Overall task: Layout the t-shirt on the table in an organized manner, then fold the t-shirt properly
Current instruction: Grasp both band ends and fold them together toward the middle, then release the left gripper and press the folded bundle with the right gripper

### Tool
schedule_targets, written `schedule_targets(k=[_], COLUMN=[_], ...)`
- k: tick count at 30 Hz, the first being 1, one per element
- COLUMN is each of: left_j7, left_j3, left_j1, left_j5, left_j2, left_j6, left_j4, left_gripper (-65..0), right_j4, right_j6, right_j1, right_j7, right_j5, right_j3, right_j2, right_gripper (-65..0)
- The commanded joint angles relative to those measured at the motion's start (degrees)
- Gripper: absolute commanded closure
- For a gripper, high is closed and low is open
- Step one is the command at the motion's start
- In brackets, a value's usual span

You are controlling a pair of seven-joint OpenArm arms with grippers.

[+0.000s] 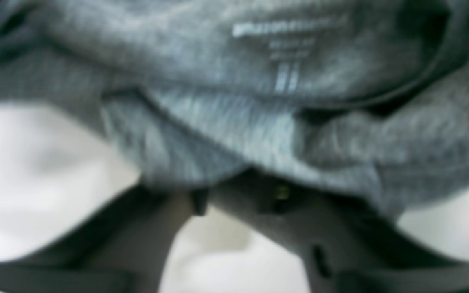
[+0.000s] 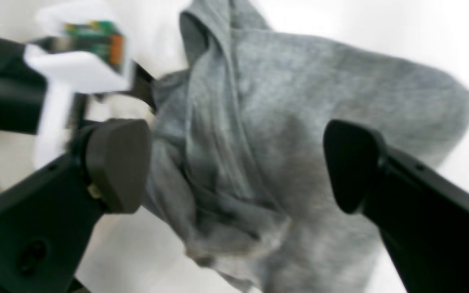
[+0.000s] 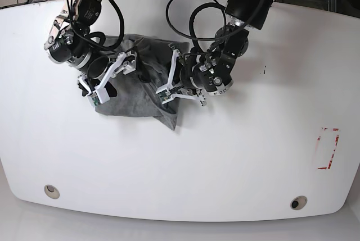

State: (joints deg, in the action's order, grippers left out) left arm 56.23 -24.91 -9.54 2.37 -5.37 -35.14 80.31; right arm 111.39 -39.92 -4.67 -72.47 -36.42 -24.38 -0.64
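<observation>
The right gripper (image 2: 234, 167) hangs with jaws wide apart over the bunched grey t-shirt (image 2: 291, 122) on the white bench (image 2: 421, 32), the other arm (image 2: 55, 81) at ten o'clock.

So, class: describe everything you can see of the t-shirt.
The t-shirt is heather-grey soft knit, crumpled in a heap on the white table, not spread flat. Pale printed text shows inside its neck. The left gripper looks slightly open at a fold; the right gripper hangs open over it.
</observation>
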Motion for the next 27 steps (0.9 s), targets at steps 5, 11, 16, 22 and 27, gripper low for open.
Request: schedule_targets(k=[5,11,16,22,27], left_j7=[-0.2,-0.2,0.1,4.1,4.7], left_j3=[1.1,6.6,10.2,19.4,26.6], left_j1=[0.4,1.6,2.0,3.0,3.3], left_j5=[0.2,0.3,0.2,0.2,0.2], left_j2=[-0.2,-0.5,0.0,4.9,8.8], left_j6=[0.1,-1.0,-4.9,-4.9,-4.9], left_j4=[6.8,12.0,17.5,25.0,28.5], left_gripper=[-31.2,-35.6,-35.3,-35.3,-35.3], right_j4=[1.4,1.3,1.2,0.9,0.9], right_j6=[-0.1,-0.1,-0.1,-0.1,-0.1], right_j1=[0.7,0.7,0.7,0.0,-2.1], right_j7=[1.1,1.1,1.1,1.1,1.1], right_j5=[-2.6,-7.1,-7.5,-7.2,-7.4], right_j3=[-0.3,-3.0,-4.5,-4.4,-4.2], right_j2=[-2.5,-4.3,-4.7,-5.6,-5.4], right_gripper=[-62.0,-62.0,-62.0,-62.0,-62.0])
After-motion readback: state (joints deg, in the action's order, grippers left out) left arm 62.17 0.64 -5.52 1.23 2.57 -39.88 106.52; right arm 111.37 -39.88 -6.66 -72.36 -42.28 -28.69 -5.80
